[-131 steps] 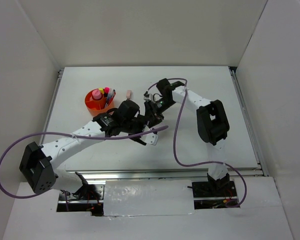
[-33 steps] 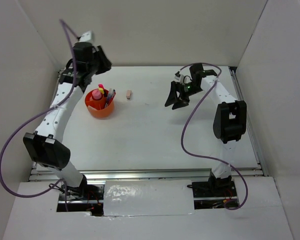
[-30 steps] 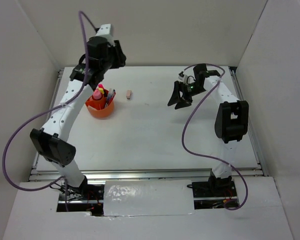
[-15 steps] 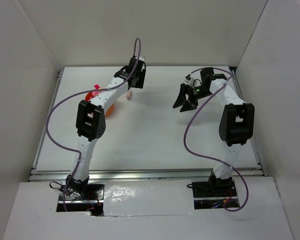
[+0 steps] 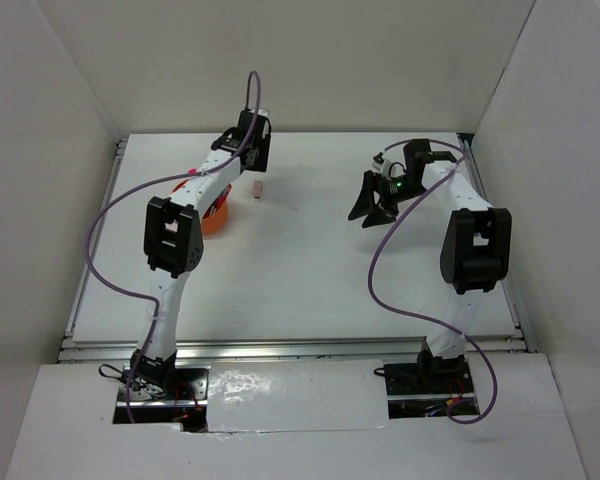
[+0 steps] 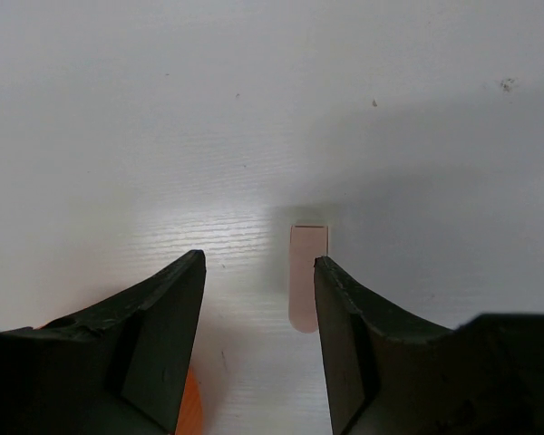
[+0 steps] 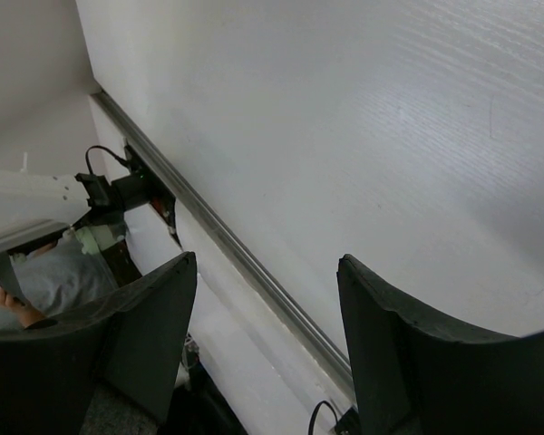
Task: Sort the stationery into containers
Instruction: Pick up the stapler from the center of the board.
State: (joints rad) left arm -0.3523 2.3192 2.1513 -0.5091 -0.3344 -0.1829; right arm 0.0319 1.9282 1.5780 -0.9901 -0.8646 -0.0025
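The orange tub (image 5: 216,216) stands on the left far part of the table (image 5: 310,270). The left arm crosses over it and hides most of it, so its compartments and contents cannot be read. Only a small pink tip (image 5: 192,173) shows past the arm on the far left side of the tub. A pinkish eraser (image 5: 259,188) lies flat on the table near the tub, to its right and apart from it. In the top view the long axis of the eraser runs near-to-far. In the left wrist view it runs along the finger gap, square-cut end away from the camera, rounded end toward it. The left gripper (image 6: 258,263) is above the eraser, jaws spread and gripping nothing. The eraser (image 6: 308,272) sits in the gap, just beside the right-hand finger. The right gripper (image 5: 370,212) is well apart on the right side, over bare table. Its jaws (image 7: 265,263) are spread and hold nothing.
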